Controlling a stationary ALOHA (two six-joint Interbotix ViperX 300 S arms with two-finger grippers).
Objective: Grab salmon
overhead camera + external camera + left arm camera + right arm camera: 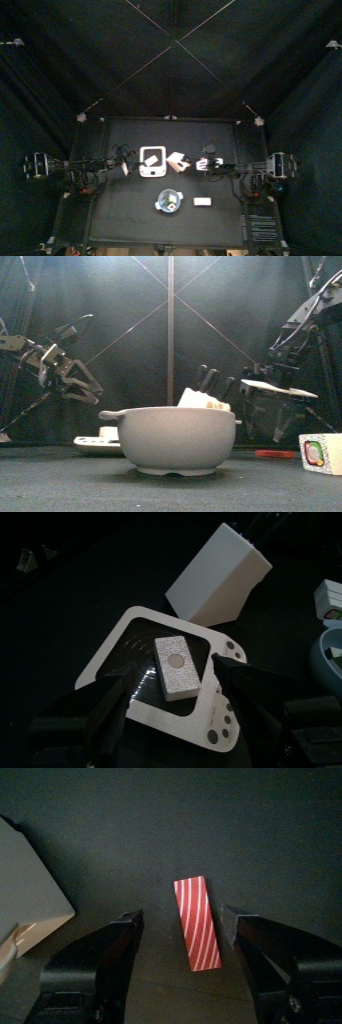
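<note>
The salmon is a red strip with thin white stripes [198,923], lying flat on the dark table. In the right wrist view it lies between the two jaws of my right gripper [183,918], which is open and hangs just above it. In the front view the salmon shows as a low red sliver [274,454] at the right, under the right gripper [278,384]. My left gripper [174,702] is open and empty above a white plate [134,627] that holds a white block [177,667].
A grey bowl [174,441] with pale pieces in it stands at the table's front middle [170,200]. A white box [221,572] stands beside the plate. A small carton [321,452] is at the front right. A white block [202,201] lies beside the bowl.
</note>
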